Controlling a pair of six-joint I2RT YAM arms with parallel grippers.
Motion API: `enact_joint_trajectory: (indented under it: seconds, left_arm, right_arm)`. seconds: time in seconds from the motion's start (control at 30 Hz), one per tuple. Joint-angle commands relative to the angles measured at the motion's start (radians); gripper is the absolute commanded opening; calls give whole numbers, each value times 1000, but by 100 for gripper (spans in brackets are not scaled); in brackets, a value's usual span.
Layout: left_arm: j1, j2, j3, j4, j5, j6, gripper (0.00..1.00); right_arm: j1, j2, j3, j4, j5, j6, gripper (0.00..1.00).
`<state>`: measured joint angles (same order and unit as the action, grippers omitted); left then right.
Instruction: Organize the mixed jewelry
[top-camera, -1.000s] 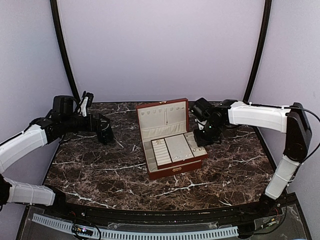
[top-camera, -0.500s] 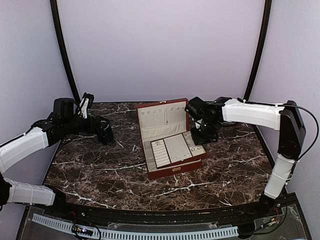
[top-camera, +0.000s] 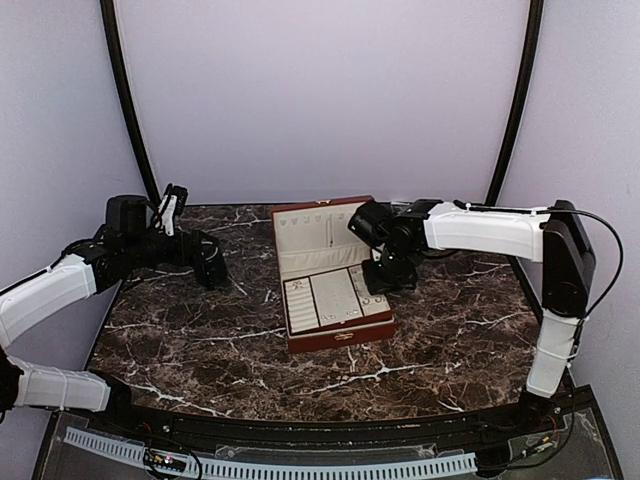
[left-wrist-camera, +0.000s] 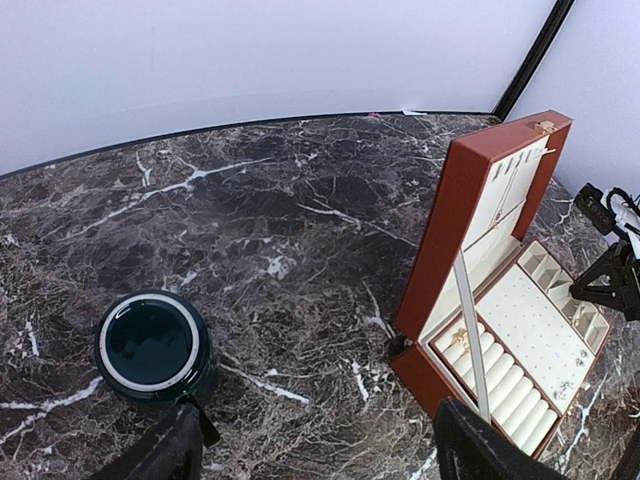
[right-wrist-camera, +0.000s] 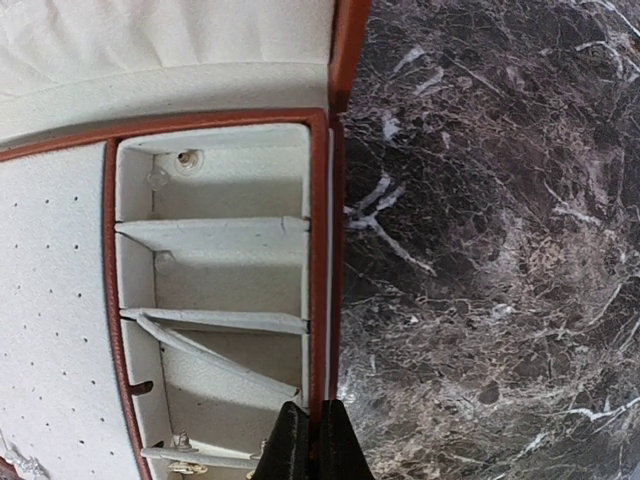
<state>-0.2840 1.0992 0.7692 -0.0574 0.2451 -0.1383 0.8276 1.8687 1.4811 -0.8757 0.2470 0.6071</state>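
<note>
Pressing at the right rim of the red-brown wooden box (top-camera: 338, 340), the right gripper (right-wrist-camera: 312, 452) was clenched, and whether its tips pinched the thin wall could not be told. The mixed jewelry (right-wrist-camera: 185, 158) lay in the box's cream compartments, with a stud in the far cell and small pieces near the tips. A harder shove would likely have skidded the box across the marble table (top-camera: 200, 340) or jolted those pieces over the dividers, one of which already sat slanted. Compared with a second earlier, the box had slid left and squared up, and the right arm had reached in with it. The left gripper (left-wrist-camera: 325, 452) hung wide and empty near the dark green cup (left-wrist-camera: 150, 345), unchanged.
</note>
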Motion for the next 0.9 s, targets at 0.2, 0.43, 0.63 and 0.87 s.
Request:
enact_joint_trajectory:
  seconds: [0.2, 0.43, 0.63, 0.87]
  left_arm:
    - [5, -20, -14, 30, 20, 5, 82]
    - [4, -15, -16, 36, 20, 3, 83]
    - [3, -12, -16, 37, 22, 2, 84]
    - [4, -9, -18, 40, 8, -8, 85]
  right_arm:
    - [53, 64, 62, 116, -83, 78, 0]
    - [59, 55, 61, 107, -35, 97, 0]
    - [57, 31, 56, 103, 5, 100, 15]
    - [46, -32, 34, 81, 76, 79, 37]
